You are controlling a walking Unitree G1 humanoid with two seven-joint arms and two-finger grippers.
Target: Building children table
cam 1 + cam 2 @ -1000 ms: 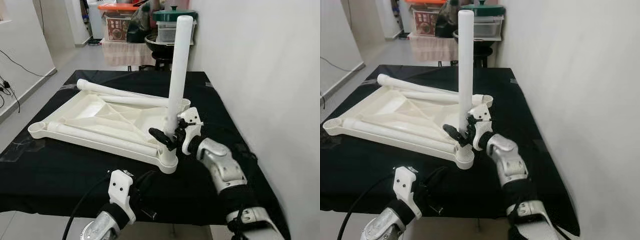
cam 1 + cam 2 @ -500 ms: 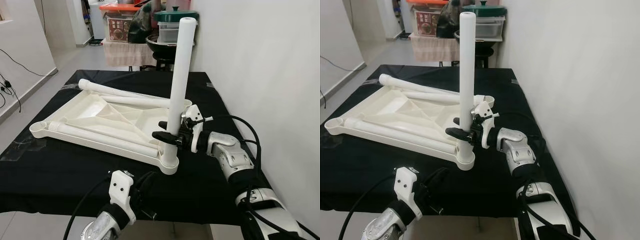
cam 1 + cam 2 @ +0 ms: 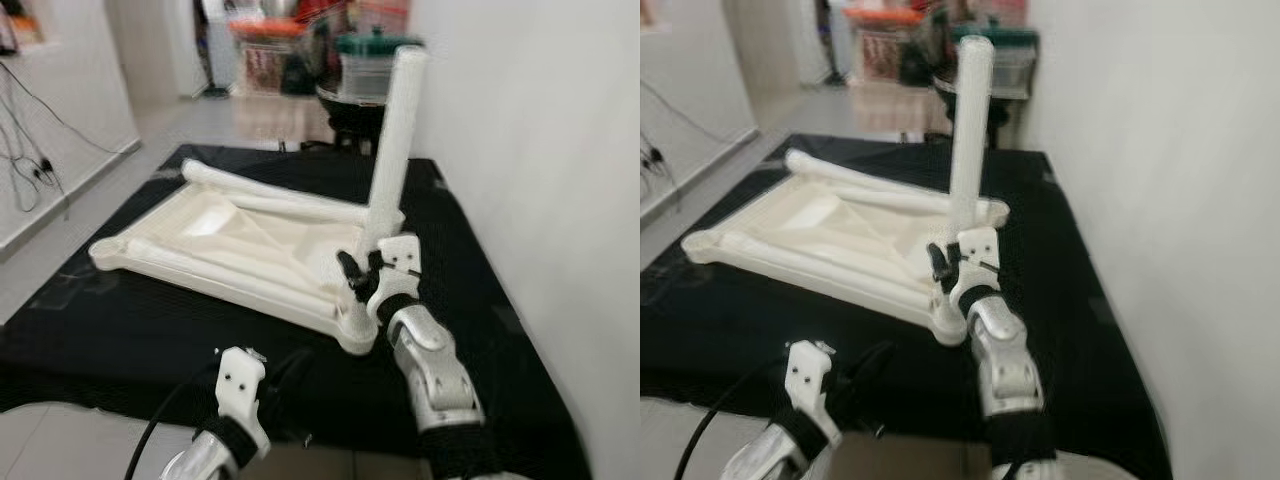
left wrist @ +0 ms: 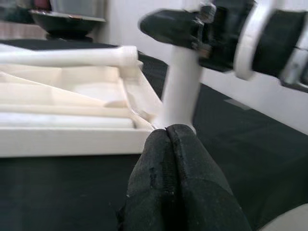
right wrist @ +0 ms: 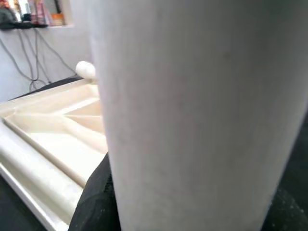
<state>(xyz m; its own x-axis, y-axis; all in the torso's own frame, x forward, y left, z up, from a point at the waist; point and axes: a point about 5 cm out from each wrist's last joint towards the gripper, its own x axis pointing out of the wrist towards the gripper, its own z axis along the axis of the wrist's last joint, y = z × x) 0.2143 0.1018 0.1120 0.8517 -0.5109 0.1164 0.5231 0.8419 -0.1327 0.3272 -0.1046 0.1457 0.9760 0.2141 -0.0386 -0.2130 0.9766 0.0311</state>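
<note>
An upside-down white plastic tabletop (image 3: 240, 235) lies on a table covered in black cloth (image 3: 120, 330). A white leg (image 3: 392, 150) stands upright in the socket at its near right corner. My right gripper (image 3: 362, 272) is shut on this leg just above the socket, with the forearm on the near side. In the right wrist view the leg (image 5: 192, 110) is very close, with a black finger (image 5: 91, 202) beside it. Three more white tubes (image 3: 275, 198) lie along the tabletop. My left gripper (image 4: 167, 132) is shut and empty, low by the table's near edge, pointing at the socket.
A white wall (image 3: 540, 150) runs close along the table's right side. Storage boxes and a pot (image 3: 365, 60) stand behind the far end. Cables (image 3: 25, 150) hang on the left wall. Open floor lies to the left.
The view has shifted and blurred. My right forearm has swung from the right of the leg to its near side, still holding the leg. The left gripper stays low.
</note>
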